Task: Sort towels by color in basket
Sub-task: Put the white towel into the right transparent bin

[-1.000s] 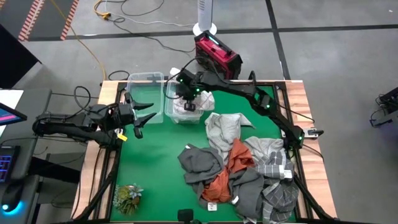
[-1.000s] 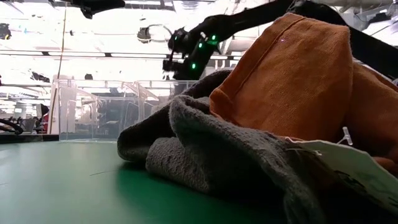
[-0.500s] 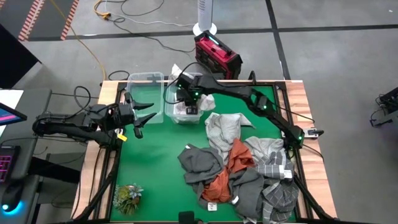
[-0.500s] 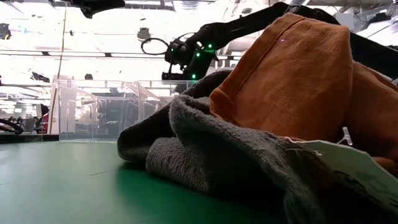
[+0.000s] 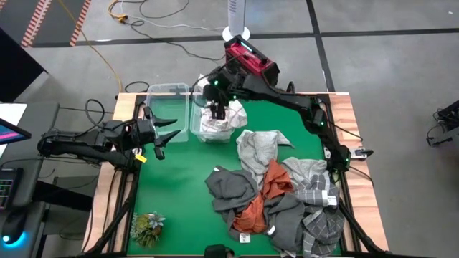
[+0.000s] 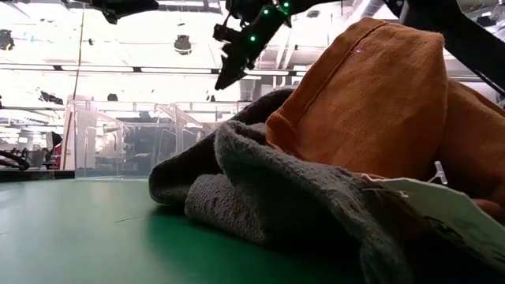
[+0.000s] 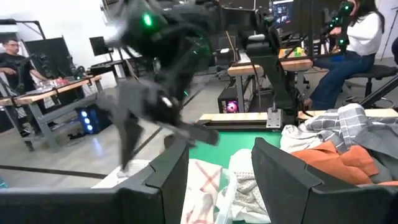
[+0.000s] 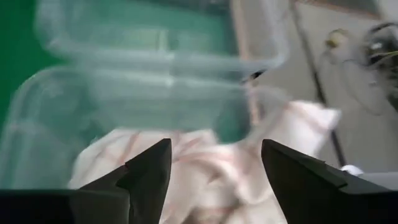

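My right gripper [image 5: 217,109] hangs open above the right clear basket [image 5: 193,133] at the table's far side, fingers slanting down with nothing between them [image 8: 214,168]. A white towel with red stripes [image 8: 205,183] lies bunched in that basket [image 5: 209,127]. The left clear basket [image 5: 168,89] stands beside it. A heap of towels lies on the green mat: pale grey [image 5: 258,147], dark grey [image 5: 229,186], rust-orange [image 5: 271,185] and grey plaid [image 5: 315,192]. My left gripper [image 5: 162,133] waits open and level at the left, by the left basket.
A small green plant [image 5: 147,228] lies at the near left corner. A red case [image 5: 251,64] sits on the floor beyond the far edge. Bare green mat [image 5: 176,186] lies between the baskets and the heap. In the low view the orange towel [image 6: 371,102] and dark grey towel [image 6: 260,181] fill the foreground.
My right gripper has opened and let go of the white towel, which now lies in the right basket. It has then risen well clear of the basket and drawn a little toward the far edge.
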`<act>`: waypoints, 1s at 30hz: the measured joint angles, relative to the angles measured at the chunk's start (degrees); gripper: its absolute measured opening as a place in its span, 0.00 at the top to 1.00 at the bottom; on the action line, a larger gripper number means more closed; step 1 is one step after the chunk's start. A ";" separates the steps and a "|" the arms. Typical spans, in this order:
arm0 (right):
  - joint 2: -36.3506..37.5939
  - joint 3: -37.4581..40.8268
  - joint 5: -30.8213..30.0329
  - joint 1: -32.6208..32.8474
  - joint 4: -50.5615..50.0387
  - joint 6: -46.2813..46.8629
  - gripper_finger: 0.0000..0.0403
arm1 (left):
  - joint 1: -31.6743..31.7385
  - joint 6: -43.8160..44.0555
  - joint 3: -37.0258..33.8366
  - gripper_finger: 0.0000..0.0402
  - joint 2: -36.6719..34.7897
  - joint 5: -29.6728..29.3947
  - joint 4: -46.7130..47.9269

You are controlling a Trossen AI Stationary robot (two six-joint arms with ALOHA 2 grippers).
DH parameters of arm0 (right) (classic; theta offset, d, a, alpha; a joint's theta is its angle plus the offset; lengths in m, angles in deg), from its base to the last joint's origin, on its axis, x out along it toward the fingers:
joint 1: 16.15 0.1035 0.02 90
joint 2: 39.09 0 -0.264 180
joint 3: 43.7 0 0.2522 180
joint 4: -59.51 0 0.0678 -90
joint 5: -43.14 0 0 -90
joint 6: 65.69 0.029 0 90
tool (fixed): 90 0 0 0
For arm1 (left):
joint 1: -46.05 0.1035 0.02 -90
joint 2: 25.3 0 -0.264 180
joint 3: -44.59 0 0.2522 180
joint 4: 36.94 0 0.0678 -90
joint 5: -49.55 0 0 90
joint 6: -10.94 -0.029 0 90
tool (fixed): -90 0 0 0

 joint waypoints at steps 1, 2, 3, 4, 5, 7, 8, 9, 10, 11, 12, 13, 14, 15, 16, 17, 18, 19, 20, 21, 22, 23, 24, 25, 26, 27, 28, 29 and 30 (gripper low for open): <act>0.01 0.00 -0.92 -0.53 0.84 -0.02 0.28 | 0.00 0.04 0.00 0.58 0.00 0.00 0.00; -0.35 0.00 -1.98 -1.07 1.88 -0.03 0.28 | 0.00 0.09 0.00 0.58 0.00 0.00 0.00; -0.79 0.00 -2.46 -1.78 3.32 0.02 0.28 | 0.00 0.15 0.00 0.58 0.00 0.00 0.00; -1.33 0.01 -2.52 -2.53 4.19 0.14 0.28 | 0.00 0.31 0.00 0.58 -0.01 0.00 0.00; -2.19 0.02 -2.58 -3.10 5.23 0.14 0.28 | 0.00 0.40 0.00 0.59 -0.01 0.00 0.03; -3.76 0.04 -2.62 -4.38 8.74 0.19 0.28 | 0.00 0.44 0.00 0.59 -0.02 0.00 0.29; -4.65 0.09 -2.63 -4.97 9.63 0.13 0.28 | 0.00 0.38 0.00 0.58 0.00 0.00 0.53; -5.62 0.09 -2.69 -5.36 11.49 0.12 0.28 | -0.02 0.32 0.00 0.58 0.00 0.00 0.67; -6.57 0.09 -2.78 -5.74 14.03 0.15 0.28 | -0.02 0.17 0.00 0.58 0.00 0.00 0.80; -7.40 0.09 -2.78 -6.07 15.45 0.16 0.28 | -0.02 0.14 0.00 0.58 0.00 0.00 0.93; -8.09 0.12 -2.77 -6.32 16.54 0.12 0.28 | -0.04 0.12 0.00 0.58 -0.01 0.00 0.98; -8.71 0.13 -2.78 -6.62 18.21 0.12 0.28 | -0.02 -0.07 0.00 0.59 0.00 0.00 0.99; -9.22 0.13 -2.78 -6.82 19.54 0.12 0.28 | -0.02 -0.38 0.00 0.58 -0.01 0.00 1.10; -9.41 0.13 -2.78 -6.95 19.97 0.10 0.29 | -0.02 -0.50 0.00 0.59 -0.02 0.00 1.34; -9.42 0.13 -2.77 -7.21 19.97 0.08 0.30 | -0.02 -0.50 0.00 0.58 -0.01 0.00 1.45; -9.42 0.13 -2.73 -7.47 19.93 0.06 0.32 | -0.02 -0.52 0.00 0.58 -0.01 0.00 1.55; -9.38 0.11 -2.75 -7.75 19.61 0.08 0.35 | -0.02 -0.53 0.00 0.58 -0.01 0.00 1.74; -9.36 0.09 -2.69 -8.02 19.00 0.10 0.39 | -0.02 -0.54 0.00 0.59 -0.01 0.00 1.86; -9.36 0.09 -2.57 -8.14 18.28 0.10 0.44 | -0.02 -0.54 0.00 0.59 0.00 0.00 1.81; -9.36 0.09 -2.56 -8.38 17.43 0.09 0.49 | -0.02 -0.66 0.00 0.59 0.00 0.00 1.81; -9.38 0.10 -2.47 -8.57 16.48 0.09 0.55 | -0.02 -0.93 0.00 0.58 -0.02 0.00 1.80; -9.38 0.09 -2.08 -8.65 15.68 0.08 0.61 | -0.03 -1.14 0.00 0.58 -0.02 0.00 1.76; -9.38 0.09 -1.41 -8.67 14.96 0.08 0.68 | -0.02 -1.20 0.00 0.58 -0.01 0.01 1.77; -9.38 0.09 -0.57 -8.64 14.12 0.08 0.74 | -0.02 -1.19 0.00 0.58 -0.01 0.00 1.76; -9.36 0.09 -0.18 -8.58 13.24 0.08 0.81 | -0.02 -1.12 0.00 0.58 0.00 0.00 1.75; -9.36 0.10 -0.23 -8.49 12.97 -0.13 0.88 | -0.02 -0.94 0.00 0.58 0.00 0.00 1.77; -9.28 0.27 -0.17 -8.33 12.77 -0.15 0.93 | -0.02 -0.72 0.00 0.58 -0.01 0.01 1.75; -9.25 0.38 0.03 -8.22 12.07 -0.25 0.96 | -0.02 -0.58 0.00 0.59 -0.01 0.00 1.77; -9.17 0.47 -0.17 -8.04 12.01 -0.16 0.96 | -0.04 -0.48 0.00 0.58 0.00 0.02 1.75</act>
